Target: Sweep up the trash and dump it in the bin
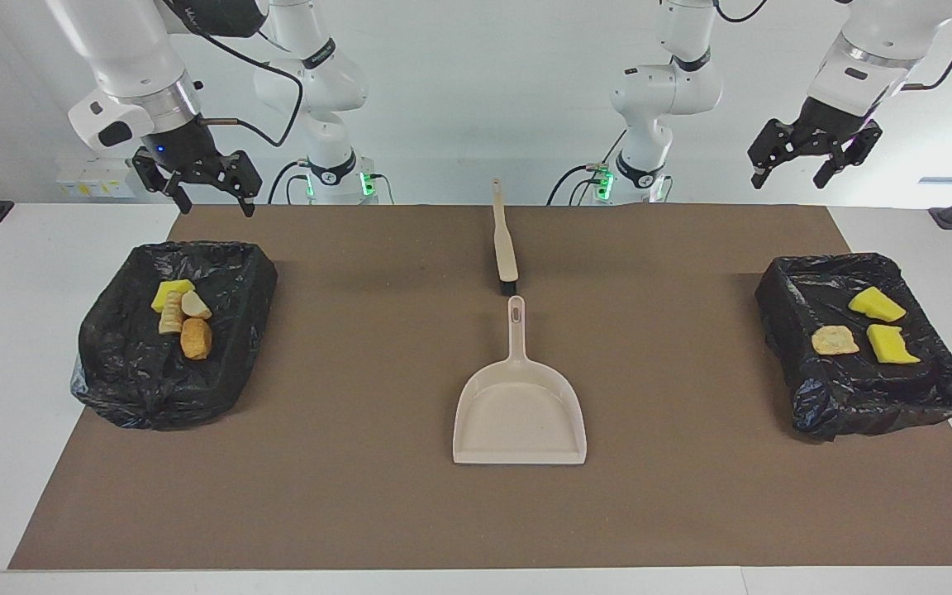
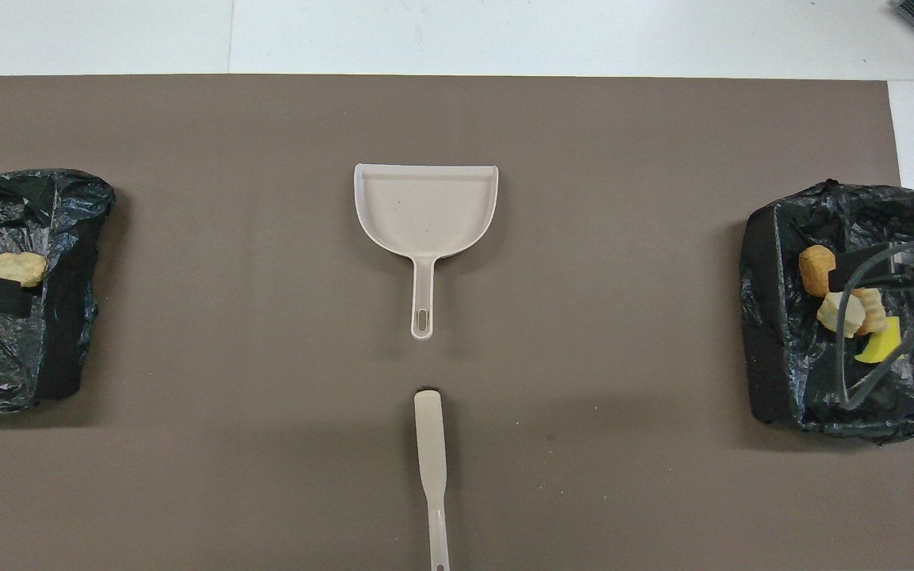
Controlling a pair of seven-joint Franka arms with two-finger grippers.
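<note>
Black plastic lined both bins, and you could see that all the trash already lay inside them. In the facing view, the bin at the right arm's end point(image 1: 174, 330), at about nine o'clock from the dustpan, held four pieces of trash point(image 1: 183, 318): a yellow sponge chunk and three bread-like bits, bunched close together. The bin at the left arm's end point(image 1: 860, 343), at about three o'clock from the dustpan, held three pieces point(image 1: 864, 330): two yellow sponge chunks and one pale pastry, lying near each other.

No trash showed on the brown mat point(image 1: 360, 496). The dustpan point(image 1: 520, 413) lay flat and empty in the middle. The brush point(image 1: 505, 248) lay at twelve o'clock from it, its bristles just beside the dustpan's handle tip.

Your right gripper point(image 1: 207, 194) hung over the table at the robots' edge of its bin, fingers spread wide, holding nothing. Your left gripper point(image 1: 797, 169) hung high over its own end, also spread wide and holding nothing.

I would judge the job looked finished, with nothing left to sweep.
</note>
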